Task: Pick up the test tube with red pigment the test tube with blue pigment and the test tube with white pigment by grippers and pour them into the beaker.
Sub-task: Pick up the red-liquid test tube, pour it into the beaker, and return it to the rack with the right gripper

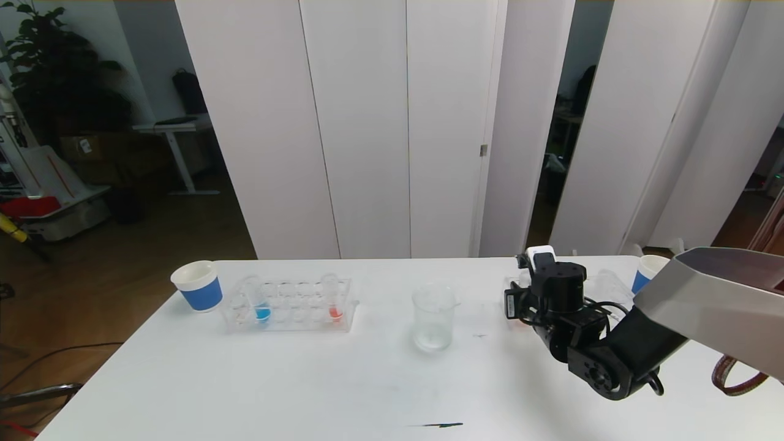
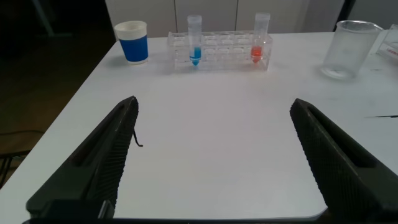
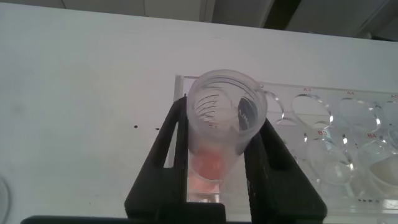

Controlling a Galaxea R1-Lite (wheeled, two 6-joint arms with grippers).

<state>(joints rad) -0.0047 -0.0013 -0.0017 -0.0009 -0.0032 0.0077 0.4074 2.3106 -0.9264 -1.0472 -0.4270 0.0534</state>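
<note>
A blue-and-white paper cup (image 1: 198, 286) stands on the white table (image 1: 306, 380) beside a clear rack (image 1: 288, 305). Its tubes hold bright blue (image 1: 262, 313) and red-orange (image 1: 335, 313) liquid; the beaker (image 1: 433, 317) is colourless glass.

right rack (image 1: 603, 286) mostly hidden behind right arm in head view, right gripper (image 3: 217, 155) base cut off by wrist frame edge, left gripper (image 2: 214, 155) fingers cropped at bottom
</note>
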